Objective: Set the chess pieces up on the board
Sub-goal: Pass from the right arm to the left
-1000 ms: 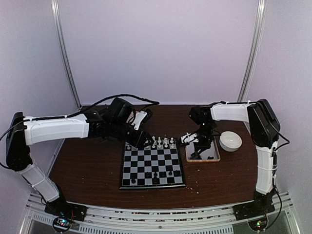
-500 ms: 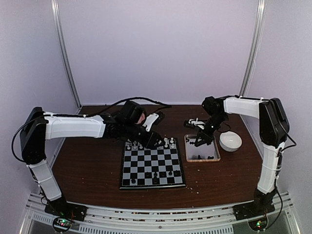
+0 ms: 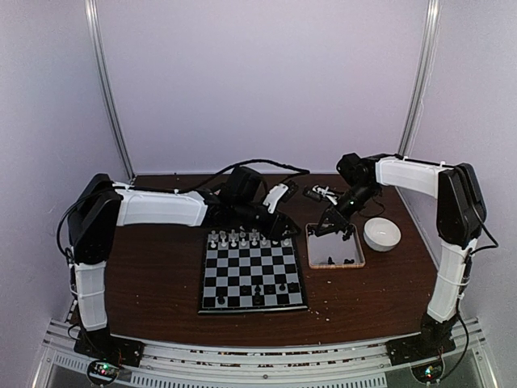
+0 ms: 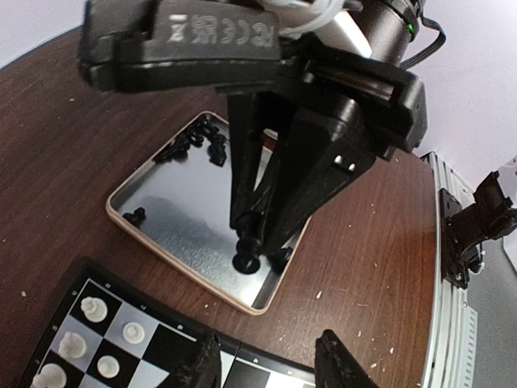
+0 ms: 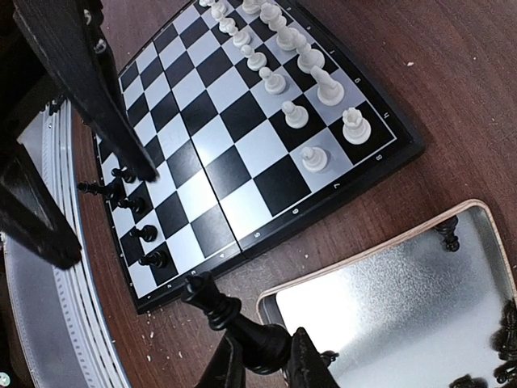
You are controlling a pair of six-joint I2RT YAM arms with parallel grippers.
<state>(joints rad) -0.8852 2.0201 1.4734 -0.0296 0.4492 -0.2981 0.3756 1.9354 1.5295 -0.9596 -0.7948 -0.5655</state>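
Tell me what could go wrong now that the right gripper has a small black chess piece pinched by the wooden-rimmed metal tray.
The small black chess piece sits tilted in the right gripper, pinched near one end, so it may slip or land on its side. The left gripper hovers open at the edge of the black and silvery chequered board beside the wooden-rimmed metal tray, so the arms could bump.
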